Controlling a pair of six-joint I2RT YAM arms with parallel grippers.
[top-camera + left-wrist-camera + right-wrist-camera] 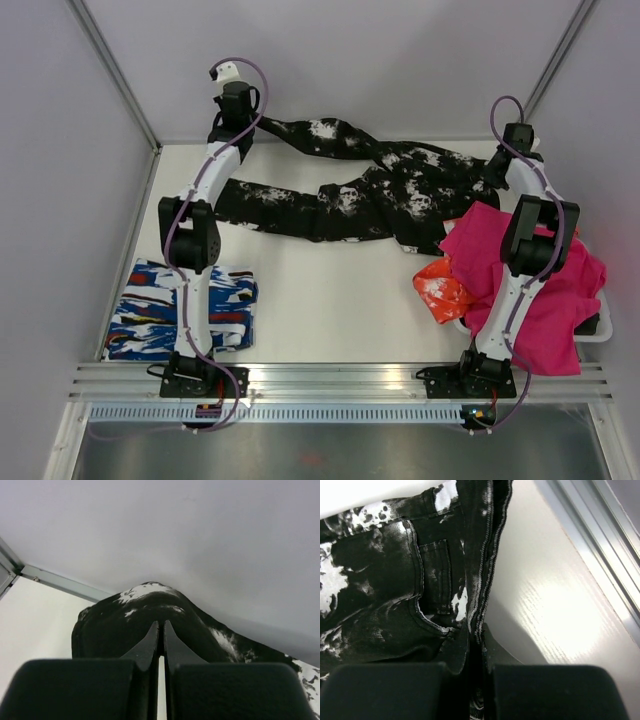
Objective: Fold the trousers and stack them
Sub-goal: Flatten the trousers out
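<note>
Surface (330, 310): white and smooth, with a metal rail (340, 378) along your near edge.
Trousers (400, 195): you'll find them spread across the far half, both legs running left and the waist at the right.
Folded garment (180, 310): blue, white and red, at your near left, well apart from the trousers.
Magenta cloth (540, 290): heaped at your near right over a white tray (594, 330), its far edge meeting the waist.
Orange cloth (442, 290): touching the magenta cloth's left side.
</note>
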